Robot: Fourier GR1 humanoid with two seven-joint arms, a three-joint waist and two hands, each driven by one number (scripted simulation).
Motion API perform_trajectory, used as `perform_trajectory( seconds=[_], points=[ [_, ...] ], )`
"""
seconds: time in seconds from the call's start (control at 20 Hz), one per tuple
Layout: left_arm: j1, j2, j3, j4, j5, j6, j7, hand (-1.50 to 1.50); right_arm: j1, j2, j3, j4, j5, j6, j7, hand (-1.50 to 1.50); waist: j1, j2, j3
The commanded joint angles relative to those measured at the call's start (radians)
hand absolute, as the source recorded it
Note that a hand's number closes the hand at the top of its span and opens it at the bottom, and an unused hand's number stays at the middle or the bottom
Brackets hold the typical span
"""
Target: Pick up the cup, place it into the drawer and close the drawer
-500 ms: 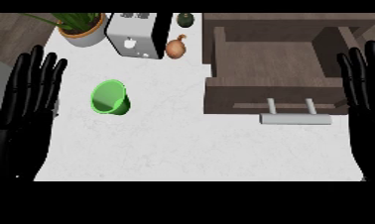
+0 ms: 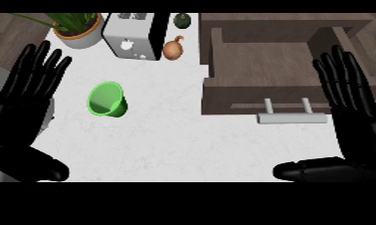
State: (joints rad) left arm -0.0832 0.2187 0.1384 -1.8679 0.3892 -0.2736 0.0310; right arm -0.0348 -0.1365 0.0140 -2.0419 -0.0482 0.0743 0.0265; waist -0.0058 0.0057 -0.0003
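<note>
So the green cup (image 2: pixel 107 100) is standing upright on the white counter (image 2: pixel 183 144), left of centre in the frame, mouth facing up toward us. Nothing's touching it. Both hands are well apart from it, and honestly it looks like nothing has started on the task yet.

The left hand (image 2: pixel 29 94) sits at the left edge of the frame, fingers straight and spread, pointing toward the top. The right hand (image 2: pixel 349 99) does the same thing at the right edge, spread flat, thumb sticking out low in the lower right. Neither is holding anything. My guess is they're just parked there, out of the way.

The drawer (image 2: pixel 257 64) is pulled open at the upper right, dark wood, bare inside as far as I can see, with its pale metal handle (image 2: pixel 291 115) sticking out toward the lower middle. Being open already makes sense for dropping the cup in.

Along the top there's a potted plant (image 2: pixel 77 30) in the upper left, a toaster (image 2: pixel 134 37) next to it, then an onion (image 2: pixel 172 50) and some small dark thing (image 2: pixel 181 20) I can't identify.

As for labels, the toaster has a little mark on its side but I can't read it. No legible writing anywhere.
</note>
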Motion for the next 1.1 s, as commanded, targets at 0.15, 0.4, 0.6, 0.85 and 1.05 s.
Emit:
perform_trajectory(
  seconds=[0.15,0.4,0.6,0.85,1.05],
  points=[
    [-0.171,0.082,0.112,0.360,0.145,-0.120,0.001,-1.50,-0.118,-0.014,-0.004,0.047,-0.033,0.015,0.127,-1.50,-0.002,-0.002,0.000],
    [-0.105,0.077,0.100,0.451,0.029,-0.162,-0.106,-1.50,-0.110,-0.001,-0.031,0.194,-0.020,0.047,-0.017,-1.50,0.007,-0.004,0.000],
    [-0.260,0.112,0.120,0.699,-0.022,-0.172,-0.157,-1.50,-0.110,-0.032,-0.058,0.130,-0.048,0.077,0.033,-1.50,-0.003,-0.003,0.000],
    [-0.274,0.109,0.116,0.939,-0.142,-0.196,-0.361,-1.50,-0.113,-0.052,-0.076,0.107,-0.069,0.106,0.040,-1.50,-0.008,-0.003,0.000],
    [-0.276,0.132,0.110,1.096,-0.232,-0.197,-0.513,-1.50,-0.170,-0.054,-0.094,0.118,-0.063,0.079,0.093,-1.50,-0.005,-0.003,-0.001]
  ],
)
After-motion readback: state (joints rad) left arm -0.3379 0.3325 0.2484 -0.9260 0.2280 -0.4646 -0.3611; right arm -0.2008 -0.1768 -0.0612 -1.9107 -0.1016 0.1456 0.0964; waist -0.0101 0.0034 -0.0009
